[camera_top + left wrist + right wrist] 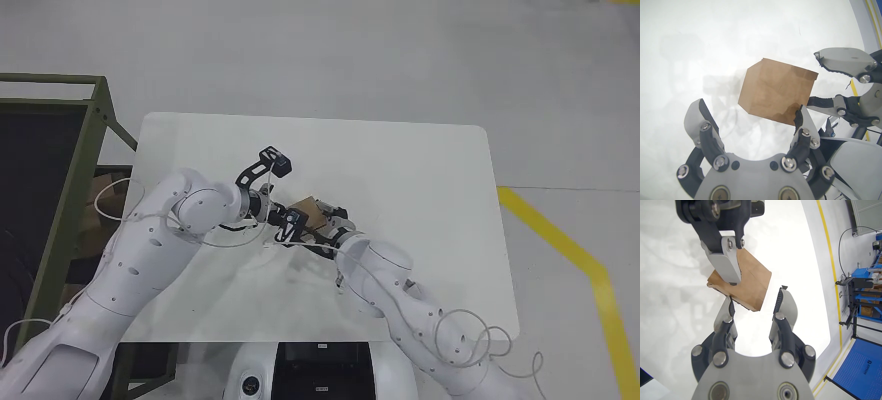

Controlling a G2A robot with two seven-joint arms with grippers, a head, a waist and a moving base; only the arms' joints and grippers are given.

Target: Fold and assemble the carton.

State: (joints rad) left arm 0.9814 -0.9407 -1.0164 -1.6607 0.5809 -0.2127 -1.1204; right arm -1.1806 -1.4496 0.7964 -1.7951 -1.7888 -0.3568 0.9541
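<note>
Carton [778, 94] lies between the spread left claw [750, 106] and right claw [755, 293].

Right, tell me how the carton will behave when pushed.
The carton is thin cardboard, so probably light and apt to slide on the smooth table. Creased panels may buckle under a hard squeeze. Flat faces: unlikely to roll.

A brown cardboard carton [778, 94] shows darker blotches; the flat counter [400, 150] is plain white; the grey metal fingers [789, 308] have black ribbed pads [776, 302].
</note>
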